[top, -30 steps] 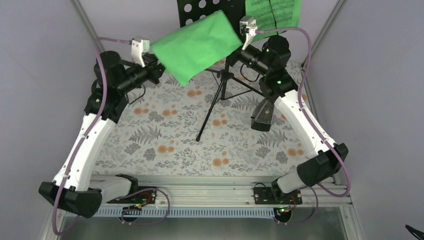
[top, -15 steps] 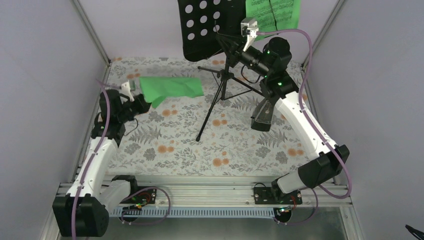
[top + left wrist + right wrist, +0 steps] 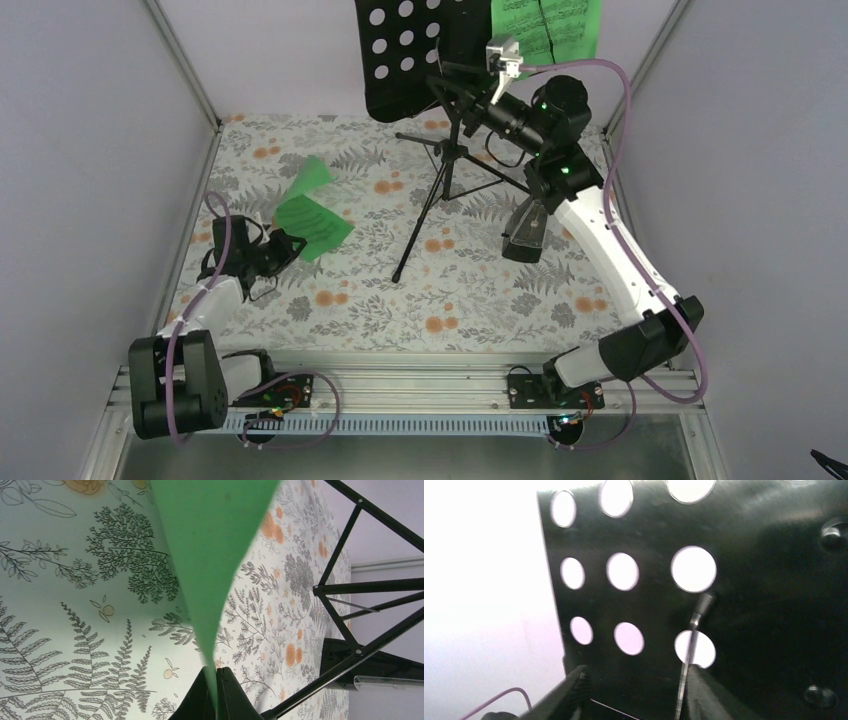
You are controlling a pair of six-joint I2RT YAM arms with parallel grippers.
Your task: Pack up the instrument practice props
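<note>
Left of the music stand (image 3: pixel 441 170), the left gripper (image 3: pixel 216 680) is clamping a green sheet (image 3: pixel 210 540) stretching away from it; the right gripper (image 3: pixel 636 677), parted and empty, is facing the desk (image 3: pixel 749 605).

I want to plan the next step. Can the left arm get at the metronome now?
Probably not. Its pincer is shut on a green sheet, low at the left, and the stand's legs lie between it and the metronome, which sits beside the right arm.
</note>
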